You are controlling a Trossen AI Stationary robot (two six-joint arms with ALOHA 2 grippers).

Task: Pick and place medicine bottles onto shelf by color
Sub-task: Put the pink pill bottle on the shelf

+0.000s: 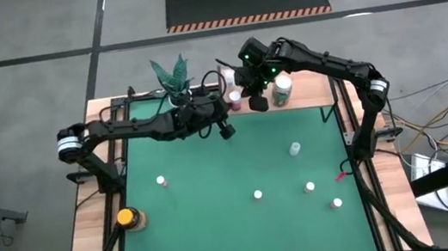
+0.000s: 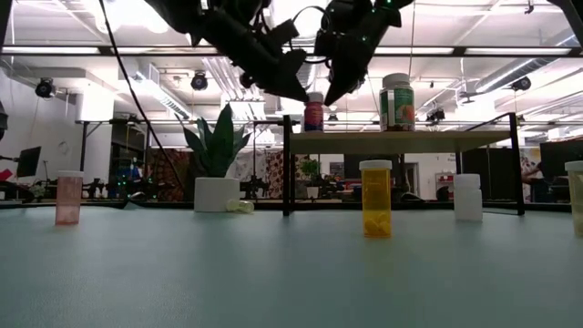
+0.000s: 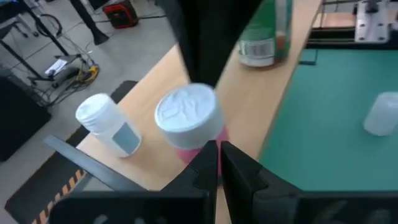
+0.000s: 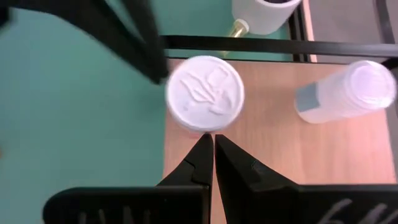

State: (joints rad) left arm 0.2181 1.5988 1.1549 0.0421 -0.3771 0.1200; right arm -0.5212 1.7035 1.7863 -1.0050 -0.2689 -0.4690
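Observation:
The shelf (image 1: 306, 93) stands at the table's far edge. On it stand a pink, white-capped medicine bottle (image 3: 188, 118) (image 4: 205, 93) and a green-tinted bottle (image 2: 397, 100), and a white bottle (image 4: 345, 93) stands upright. My left gripper (image 3: 219, 152) (image 2: 301, 91) is shut, with its tips at the pink bottle's left side. My right gripper (image 4: 213, 143) (image 2: 335, 91) is shut, with its tips at the bottle's right side. Several more bottles stand on the green mat (image 1: 220, 230), among them an orange one (image 2: 376, 199) and a yellow-capped amber one (image 1: 129, 218). My left gripper's shut fingertips (image 3: 208, 149) stand right at the pink bottle's body just under the cap, slanting down from the left; whether they touch it I cannot tell. My right gripper's shut fingertips (image 4: 208, 138) reach the cap's rim (image 4: 205, 127) from above and the right; I cannot tell whether they touch.
A white pot with a green plant (image 2: 217, 193) stands left of the shelf. The shelf's black legs (image 2: 287, 164) rise at the mat's far edge. Loose bottles (image 1: 258, 195) (image 1: 310, 187) (image 1: 161, 180) dot the mat's middle and near part.

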